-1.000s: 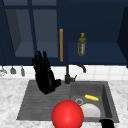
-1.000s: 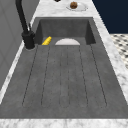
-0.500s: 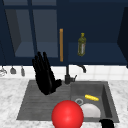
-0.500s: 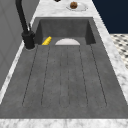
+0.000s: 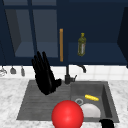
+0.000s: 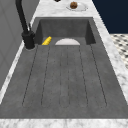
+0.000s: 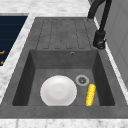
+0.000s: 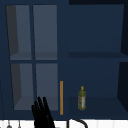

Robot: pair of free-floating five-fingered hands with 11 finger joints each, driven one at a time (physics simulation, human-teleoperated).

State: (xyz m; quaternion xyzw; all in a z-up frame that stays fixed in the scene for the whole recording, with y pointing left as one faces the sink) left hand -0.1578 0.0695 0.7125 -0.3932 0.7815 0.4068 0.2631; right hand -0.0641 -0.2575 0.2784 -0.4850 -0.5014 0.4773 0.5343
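My left hand (image 5: 45, 76) hovers upright above the sink's draining board (image 5: 37, 102), open, with straight fingers pointing up and nothing in it; its fingertips also rise into the upper view (image 8: 42, 115). My right hand (image 5: 107, 123) sits at the bottom edge of the front view, by the sink's front right corner. In the basin lie a white plate (image 7: 58, 90) and a yellow corn cob (image 7: 90, 94) beside the drain (image 7: 82, 80). A red ball (image 5: 67, 115) shows low in the front view, before the sink.
A black faucet (image 5: 67, 75) stands behind the sink, between board and basin. Above, a dark blue wall cabinet holds an olive bottle (image 8: 81, 98) beside an orange door handle (image 8: 61, 97). A small plate with something brown (image 6: 74, 5) rests on the marble counter beyond the basin.
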